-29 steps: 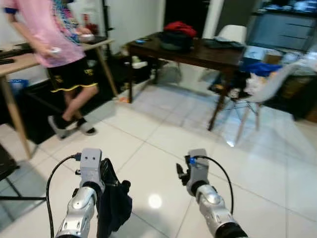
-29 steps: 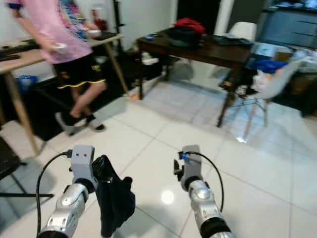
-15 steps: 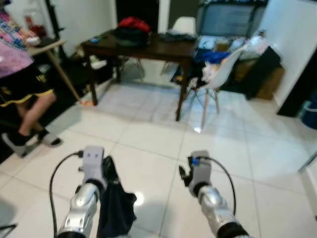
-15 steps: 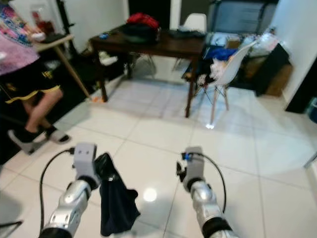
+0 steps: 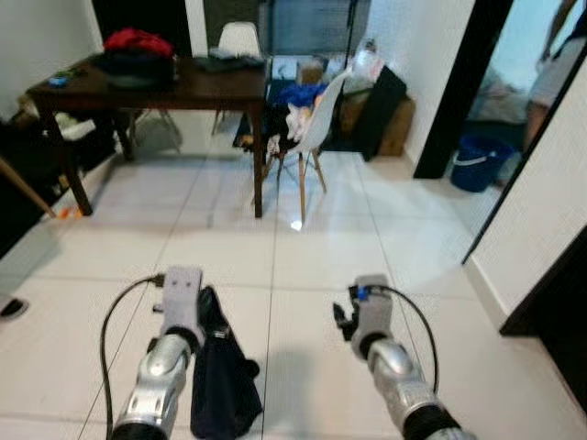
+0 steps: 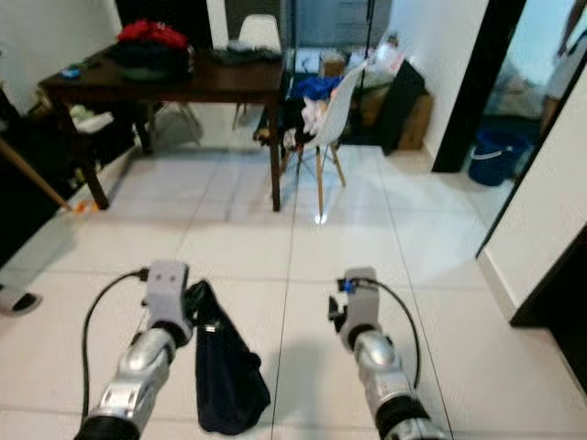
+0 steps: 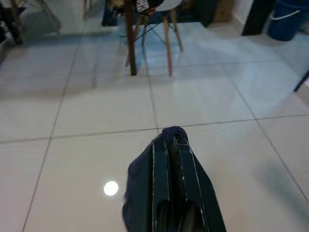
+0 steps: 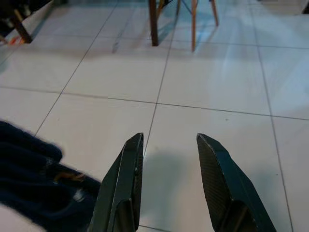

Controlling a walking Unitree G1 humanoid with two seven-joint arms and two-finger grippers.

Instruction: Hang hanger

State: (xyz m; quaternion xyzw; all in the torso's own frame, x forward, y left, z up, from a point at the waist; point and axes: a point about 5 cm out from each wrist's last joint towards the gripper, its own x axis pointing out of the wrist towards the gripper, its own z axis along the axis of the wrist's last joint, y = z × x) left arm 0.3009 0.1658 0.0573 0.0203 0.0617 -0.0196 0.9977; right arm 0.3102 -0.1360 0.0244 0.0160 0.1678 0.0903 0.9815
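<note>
My left gripper (image 7: 173,141) is held low in front of me, shut on a dark navy garment (image 6: 226,378) that hangs down from it over the white tiles. The cloth wraps the fingertips (image 7: 161,159), and a small metal glint (image 8: 67,177) shows within its folds. Whether a hanger is inside the cloth I cannot tell. My right gripper (image 8: 169,139) is at the same height, a little to the right of the garment (image 8: 29,179). It stands open with nothing between its fingers.
A dark wooden table (image 5: 183,90) with clothes on it stands ahead on the left. A white chair (image 5: 316,124) piled with cloth is beside it. A black door frame (image 5: 459,87), a blue bucket (image 5: 475,167) and a person (image 5: 561,64) are at the right; a white wall (image 5: 541,220) runs nearer.
The whole view has swung to the right: the person in pink has slid out on the left and a doorway has come in. Both arms hold the same pose.
</note>
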